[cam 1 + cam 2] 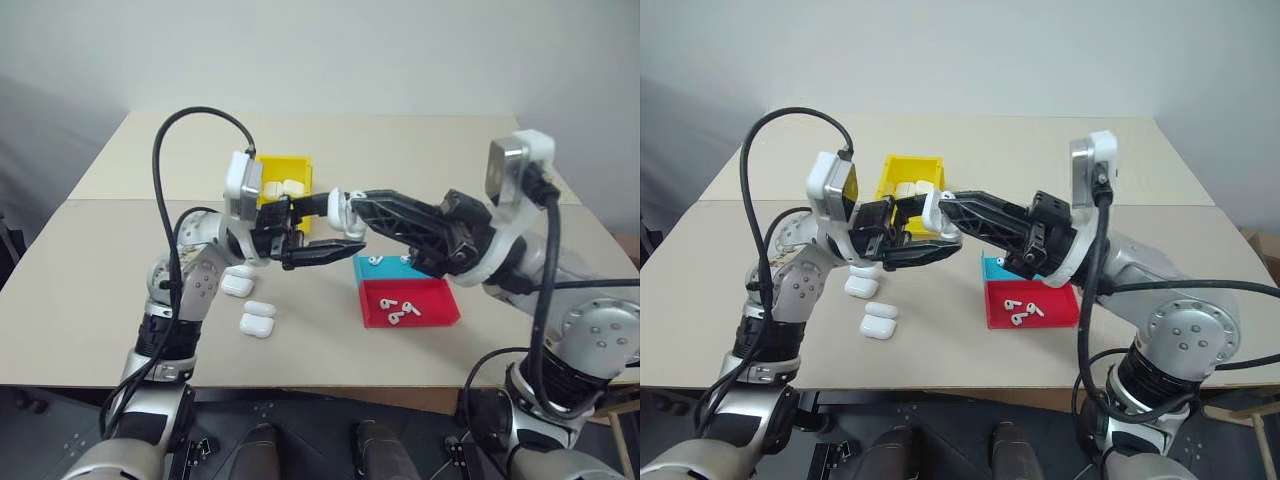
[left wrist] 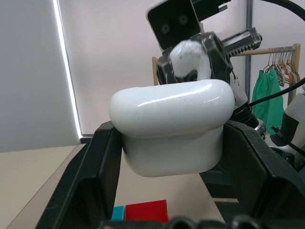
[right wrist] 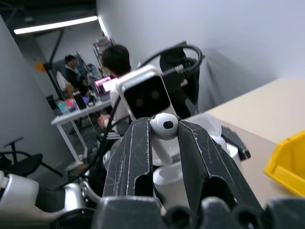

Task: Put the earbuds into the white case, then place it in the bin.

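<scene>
- Left wrist view: no brand, label or writing can be read on anything; the white case is plain and glossy.
- My left gripper is clenched on the white case, 1 finger on each end, so the case's long axis runs from finger to finger. Its lid is flipped up.
- My right gripper pinches 1 of the earbuds between its fingertips, bulb outward and stem back between the fingers, right beside the open case.
- Both grippers meet in the air above the table, in front of the bin.
- The bin sits well inside the table's edges and already has white cases in it.
- Spare cases lie below my left arm.
- The red tray, holding loose earbuds, touches the cyan tray behind it.
- The far half of the table is bare but for the bin and gives room to move.
</scene>
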Robot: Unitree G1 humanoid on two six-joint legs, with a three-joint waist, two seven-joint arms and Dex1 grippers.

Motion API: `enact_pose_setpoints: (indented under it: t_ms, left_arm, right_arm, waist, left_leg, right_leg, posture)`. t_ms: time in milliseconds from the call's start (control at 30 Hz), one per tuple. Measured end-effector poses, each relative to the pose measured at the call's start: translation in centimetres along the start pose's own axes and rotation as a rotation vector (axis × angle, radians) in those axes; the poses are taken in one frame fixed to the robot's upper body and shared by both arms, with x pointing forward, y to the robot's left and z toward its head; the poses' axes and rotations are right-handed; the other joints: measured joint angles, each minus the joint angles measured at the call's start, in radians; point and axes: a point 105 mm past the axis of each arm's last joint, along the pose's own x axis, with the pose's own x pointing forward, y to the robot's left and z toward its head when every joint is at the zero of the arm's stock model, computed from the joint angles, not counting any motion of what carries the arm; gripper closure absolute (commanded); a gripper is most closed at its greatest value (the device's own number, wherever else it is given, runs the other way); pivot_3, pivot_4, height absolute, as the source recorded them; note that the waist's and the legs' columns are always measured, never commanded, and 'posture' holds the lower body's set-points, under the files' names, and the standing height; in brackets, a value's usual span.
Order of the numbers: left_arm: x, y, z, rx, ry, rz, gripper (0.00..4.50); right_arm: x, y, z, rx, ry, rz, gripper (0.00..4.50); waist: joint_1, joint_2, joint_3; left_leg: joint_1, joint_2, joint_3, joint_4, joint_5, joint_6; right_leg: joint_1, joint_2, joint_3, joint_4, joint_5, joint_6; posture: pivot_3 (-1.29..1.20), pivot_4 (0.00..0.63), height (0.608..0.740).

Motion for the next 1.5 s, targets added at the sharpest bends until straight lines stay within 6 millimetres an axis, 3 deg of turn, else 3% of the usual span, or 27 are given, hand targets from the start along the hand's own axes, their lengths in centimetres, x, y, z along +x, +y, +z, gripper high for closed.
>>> enact_pose_setpoints:
  t_ms: [267,533,833,967,1133,1200,1433,1500]
  left_arm:
    - [-0.3,0.2,-0.5,-0.015,0.018,0.006,1.65]
    - [-0.7,0.3,-1.0,-0.023,0.037,0.032,1.65]
    - [-0.6,0.2,-0.9,-0.017,0.032,0.024,1.65]
    - [-0.6,0.2,-1.0,-0.018,0.037,0.016,1.65]
    - [0.3,0.5,-3.3,-0.008,0.126,0.008,1.65]
    - [0.8,0.4,-4.2,-0.012,0.144,-0.003,1.65]
    - [2.3,-0.1,-4.8,-0.001,0.124,-0.039,1.65]
    - [2.4,-0.2,-4.8,-0.001,0.120,-0.042,1.65]
  right_arm:
    - [-0.2,-0.3,-0.7,-0.026,0.040,-0.035,3.89]
    - [-0.3,-0.2,-1.3,-0.054,0.089,-0.027,1.26]
    - [-1.5,-0.4,-1.0,-0.104,0.158,-0.019,1.26]
    - [-2.0,0.3,0.0,-0.154,0.185,0.040,2.14]
    - [-1.3,1.5,3.7,-0.404,0.244,0.144,3.92]
    - [-0.7,1.4,3.9,-0.471,0.295,0.174,4.47]
    - [3.1,-0.7,0.8,-0.653,0.588,0.242,4.47]
    - [3.4,-1.1,-0.4,-0.687,0.652,0.256,4.47]
  waist:
    - [-0.003,0.000,0.000]
    - [-0.003,0.000,0.000]
    - [0.003,0.000,0.000]
    - [0.002,-0.001,0.000]
    - [0.003,0.000,0.000]
    - [0.002,-0.001,0.000]
    - [-0.005,0.000,0.000]
    - [-0.002,0.000,0.000]
  left_leg:
    - [0.000,0.000,0.000,0.000,0.000,0.000]
    - [0.000,0.000,0.000,0.000,0.000,0.000]
    - [-0.001,0.000,0.000,0.000,0.000,0.000]
    - [-0.001,0.000,0.000,0.000,0.000,0.000]
    - [0.000,0.000,0.000,0.000,0.000,0.000]
    - [0.000,0.000,0.001,0.000,0.000,0.000]
    - [-0.002,0.000,0.001,0.000,0.000,0.000]
    - [-0.002,0.000,0.001,0.000,0.000,0.000]
  right_leg:
    - [0.000,0.000,0.000,0.000,0.000,0.001]
    - [0.000,0.000,0.000,-0.001,-0.001,0.001]
    - [0.000,0.000,0.000,-0.002,-0.001,0.001]
    - [0.000,0.000,0.000,-0.002,-0.001,0.001]
    - [0.000,0.000,0.000,-0.002,-0.005,-0.004]
    - [0.000,0.000,0.001,-0.002,-0.005,-0.004]
    - [-0.004,0.000,0.002,0.000,-0.005,-0.004]
    - [-0.004,0.000,0.002,-0.001,-0.005,-0.003]
  posture:
    - [0.00,0.150,0.740]
    - [0.00,0.150,0.740]
    - [0.00,0.150,0.740]
    - [0.00,0.150,0.740]
    - [0.00,0.150,0.740]
    - [0.00,0.150,0.740]
    - [0.00,0.150,0.740]
    - [0.00,0.150,0.740]
